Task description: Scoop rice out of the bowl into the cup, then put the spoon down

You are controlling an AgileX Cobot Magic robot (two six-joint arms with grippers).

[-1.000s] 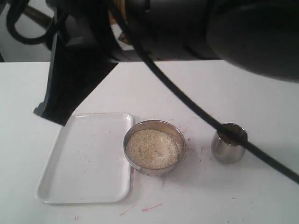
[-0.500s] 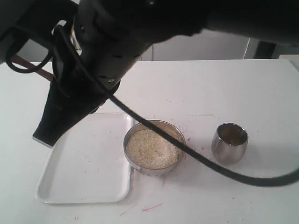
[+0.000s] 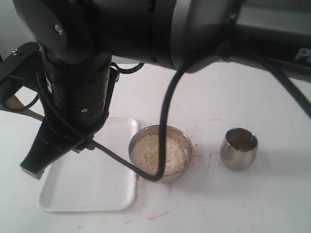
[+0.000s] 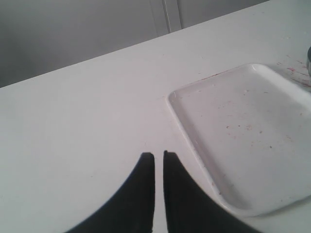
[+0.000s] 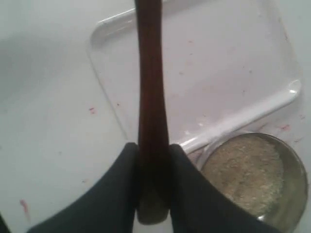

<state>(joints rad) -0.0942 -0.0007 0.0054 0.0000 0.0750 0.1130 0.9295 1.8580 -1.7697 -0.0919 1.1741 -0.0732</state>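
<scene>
While the left gripper (image 4: 159,158), pinched closed and empty, hovers over the table (image 4: 73,121) beside the tray (image 3: 87,194), the right gripper (image 5: 153,148) clamps the spoon (image 5: 149,73) above it; the bowl (image 3: 167,177) of rice (image 3: 146,153) sits at the tray's three o'clock, the cup (image 3: 238,155) at the bowl's three.

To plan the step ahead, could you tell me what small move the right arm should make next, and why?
Probably lower the spoon onto the tray and release it. The right fingers grip its handle above the tray, beside the bowl, and the cup seems to hold something pale already, though that is hard to tell.
</scene>
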